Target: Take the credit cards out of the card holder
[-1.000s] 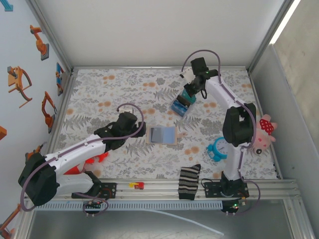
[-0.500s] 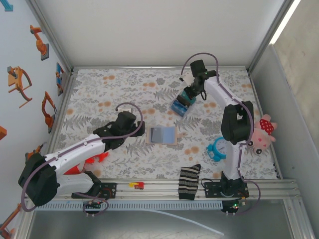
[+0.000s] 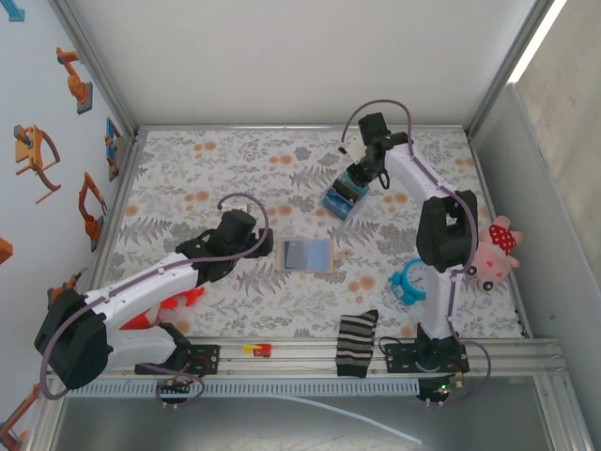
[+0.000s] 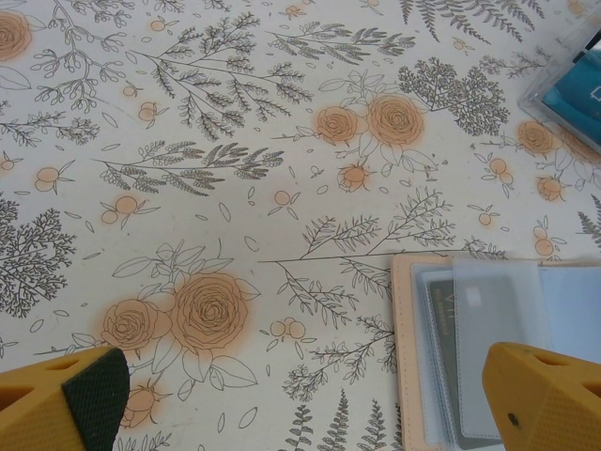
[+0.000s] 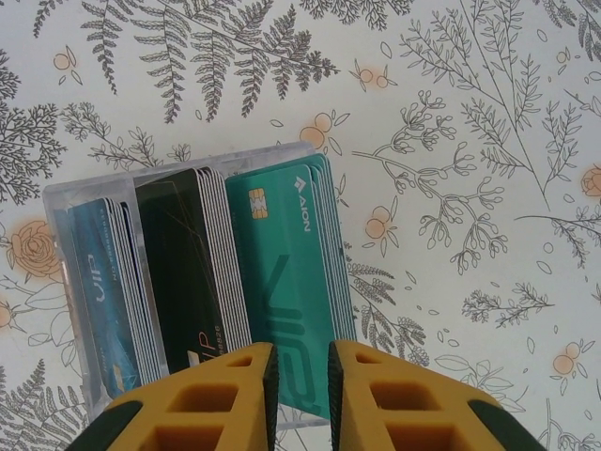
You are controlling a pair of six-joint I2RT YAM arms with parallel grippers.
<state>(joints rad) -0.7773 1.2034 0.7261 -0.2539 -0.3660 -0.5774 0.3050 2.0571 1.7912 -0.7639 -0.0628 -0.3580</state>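
here, right claw (image 5: pixel 300 353) barely parted over teal "aion" card (image 5: pixel 282 254); left claw (image 4: pixel 305 390) spread.

- Left arm (image 3: pixel 141 287) sits low, elbow tucked back at the near left, forearm reaching out to the right toward the middle.
- Left gripper (image 3: pixel 265 248) is pointing down with the jaws spread really wide; on its wrist cam the yellow fingers (image 4: pixel 66 399) sit way off at the two bottom corners.
- Right arm (image 3: pixel 441 235) stands tall and reaches far back, wrist bent over to the left.
- Right gripper (image 5: pixel 302 376) points down, fingers nearly together with just a thin slit between them.
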